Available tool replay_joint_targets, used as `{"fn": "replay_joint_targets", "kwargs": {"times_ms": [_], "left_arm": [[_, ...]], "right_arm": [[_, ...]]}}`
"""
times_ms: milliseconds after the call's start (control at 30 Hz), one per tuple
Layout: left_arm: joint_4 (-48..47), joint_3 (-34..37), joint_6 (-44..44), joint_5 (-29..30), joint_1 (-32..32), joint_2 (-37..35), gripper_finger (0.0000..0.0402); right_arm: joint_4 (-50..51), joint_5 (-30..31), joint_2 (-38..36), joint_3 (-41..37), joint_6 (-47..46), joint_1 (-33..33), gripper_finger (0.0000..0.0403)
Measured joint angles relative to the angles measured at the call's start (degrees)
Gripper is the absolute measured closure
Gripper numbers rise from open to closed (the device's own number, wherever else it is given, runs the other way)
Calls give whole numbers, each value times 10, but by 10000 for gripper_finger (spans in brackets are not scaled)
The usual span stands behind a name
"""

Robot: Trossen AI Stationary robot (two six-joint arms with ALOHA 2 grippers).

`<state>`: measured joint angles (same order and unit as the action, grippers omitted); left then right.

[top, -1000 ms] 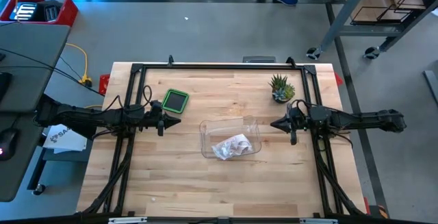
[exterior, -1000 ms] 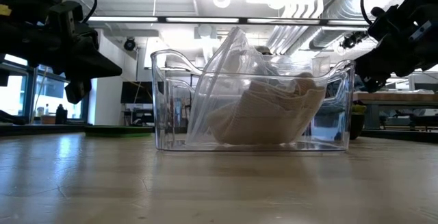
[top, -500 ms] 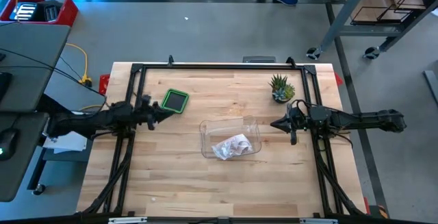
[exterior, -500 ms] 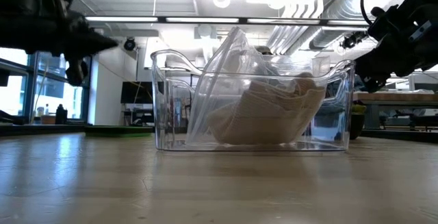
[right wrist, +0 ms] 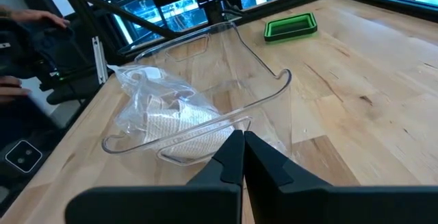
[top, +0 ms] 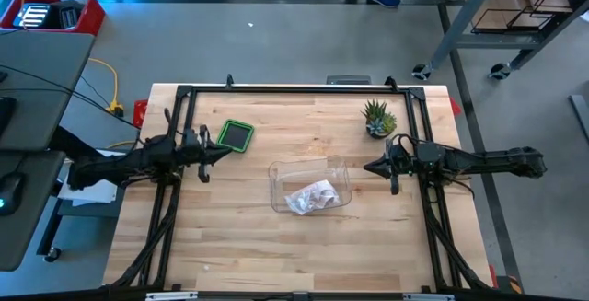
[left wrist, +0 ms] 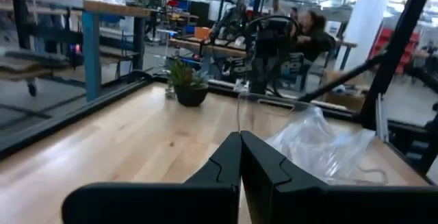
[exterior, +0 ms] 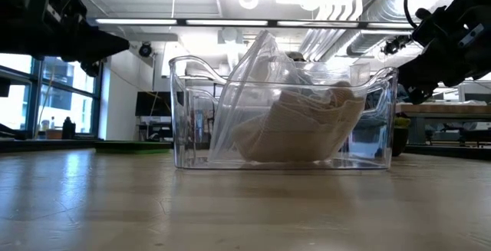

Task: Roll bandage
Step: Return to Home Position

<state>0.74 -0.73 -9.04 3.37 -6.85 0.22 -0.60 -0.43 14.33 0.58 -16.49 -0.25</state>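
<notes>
Item: rolled bandage point(exterior: 295, 128), pale fabric, sealed in a transparent zip bag point(top: 311, 196).
Location: inside the transparent bin point(top: 299, 167), which stands upright mid-tabletop point(top: 276, 246). The bag leans toward the bin's right end, and its top pokes above the rim.
Handling, as judged: the bandage is light, soft and easily crushed. The bag film is limp and slippery, so a pinch on it alone would likely slide. The bin is stiff, smooth and light. The best hold is the curved lip at either short end, not the bag.
Left gripper point(top: 214, 151): left of the bin and well apart from it, fingers pressed together, holding nothing.
Right gripper point(top: 368, 167): just right of the bin, not touching it, fingers likewise together and holding nothing.
Also present: a green shallow tray point(top: 236, 135) at far left and a potted plant point(top: 377, 119) at far right.
</notes>
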Motion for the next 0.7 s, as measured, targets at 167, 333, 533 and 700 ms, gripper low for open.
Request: {"fn": "replay_joint_targets", "kwargs": {"times_ms": [167,333,533,700], "left_arm": [[0,0,5,-8,-10,0,401],[-1,0,-27,-7,-14,0,401],[-1,0,-28,-8,-14,0,401],[-1,0,-28,-7,-14,0,401]], "right_arm": [[0,0,0,0,0,0,403],[0,0,0,0,0,0,403],[0,0,0,0,0,0,403],[0,0,0,0,0,0,403]]}}
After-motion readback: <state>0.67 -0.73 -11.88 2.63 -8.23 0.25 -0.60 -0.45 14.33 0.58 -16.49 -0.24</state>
